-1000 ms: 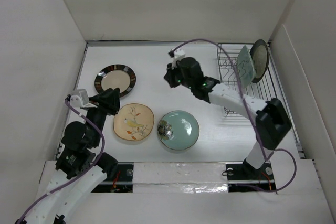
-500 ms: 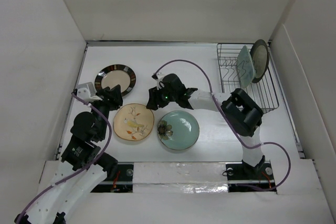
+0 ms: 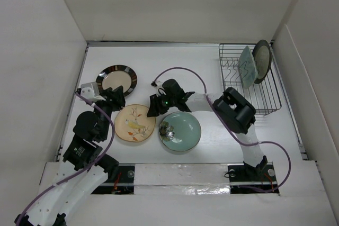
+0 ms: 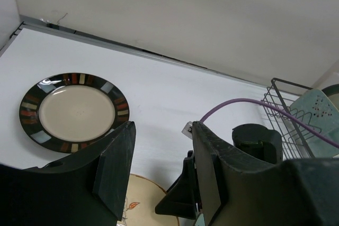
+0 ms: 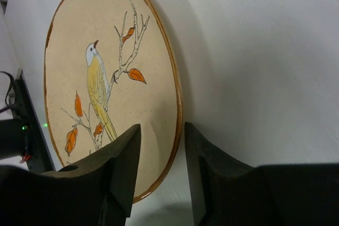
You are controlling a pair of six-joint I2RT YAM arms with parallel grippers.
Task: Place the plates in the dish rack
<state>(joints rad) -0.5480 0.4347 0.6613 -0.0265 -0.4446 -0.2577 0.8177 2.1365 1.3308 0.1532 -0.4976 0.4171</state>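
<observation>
Right tool [image 3: 153,108] leftward across white table [image 3: 201,67]

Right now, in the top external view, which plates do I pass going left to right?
striped plate → bird-print plate → round green plate → squarish pale green plate → dark-rimmed plate; the last two stand in the dish rack.

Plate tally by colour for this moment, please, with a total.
Dark-rimmed: 2, the striped plate and the dark plate standing in the dish rack
Cream with bird print: 1, the bird-print plate
Green: 2, the round green plate and the squarish green plate in the rack
Total: 5
</observation>
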